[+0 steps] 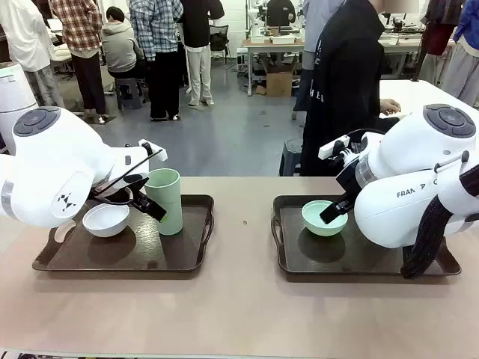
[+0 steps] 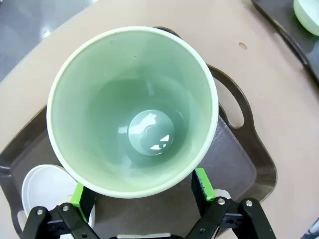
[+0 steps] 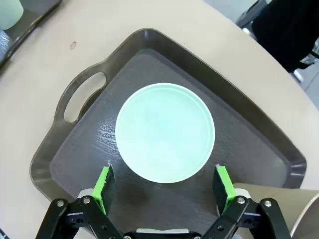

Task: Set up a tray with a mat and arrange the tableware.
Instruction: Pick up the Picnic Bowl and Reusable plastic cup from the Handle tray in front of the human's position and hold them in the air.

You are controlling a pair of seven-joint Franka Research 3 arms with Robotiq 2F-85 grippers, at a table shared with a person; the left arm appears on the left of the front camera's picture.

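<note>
The left pincer [image 2: 140, 189] is spread wide, its green pads [image 2: 79, 195] standing on either side of the near wall of the mint cup [image 2: 134, 109]. The cup's rim overlaps the pad tips, and whether they touch it cannot be told. The cup stands upright on the left tray [image 1: 150, 256], open end towards the wrist camera, with nothing inside. The white bowl [image 1: 105, 219] sits on the same tray just beside the pincer, under the left arm, close to the cup but apart from it. The right pincer [image 3: 163, 181] is also wide open and holds nothing. It hangs over the right tray [image 3: 149, 59] with the mint bowl [image 3: 164, 132] just ahead of its fingertips, centred between the two pads and clear of both. That bowl rests upright near the tray's handle end. Both trays lie well apart on the desk [image 1: 239, 314], and a person [image 1: 348, 82] in dark clothing stands beyond the right pincer at the desk's far edge.
</note>
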